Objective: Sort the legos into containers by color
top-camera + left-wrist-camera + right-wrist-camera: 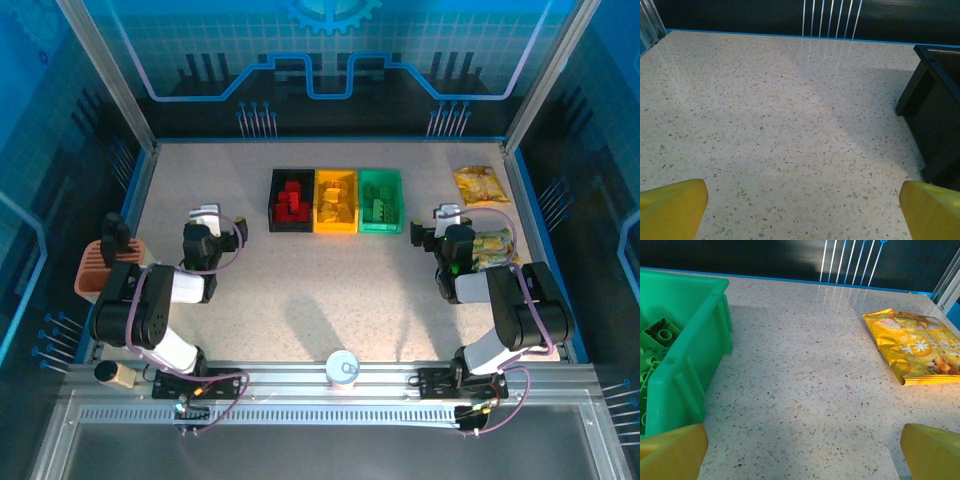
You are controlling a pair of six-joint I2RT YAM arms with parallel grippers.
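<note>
Speckled pale counter point(300, 300) stretches out ahead of me, fenced by blue panels. Toward its far middle three bins stand in a row, side against side: the black bin point(273, 226) on the left, the yellow bin point(335, 230) in the middle, the green bin point(381, 230) on the right. Red legos point(292, 203) lie in the black bin, yellow legos point(336, 206) in the yellow bin and green legos point(379, 209) in the green bin.

My left end effector point(206, 214) sits over bare counter, to the left of the black bin and apart from it. Its yellow fingers point(670, 207) stand wide apart, with nothing between them but speckled surface. From that wrist I see the black bin's dark wall along the right edge.

My right end effector point(447, 214) sits to the right of the green bin, also apart from it. Its fingers point(932, 450) are spread just as wide and hold nothing. From that wrist the green bin's ribbed wall is close on the left, with green legos inside it. A yellow packet point(915, 345) lies flat toward the far right.

From above, a second packet point(492, 248) lies near my right arm by the counter's right edge. A terracotta holder point(92, 268) stands at the left edge beside my left arm.
</note>
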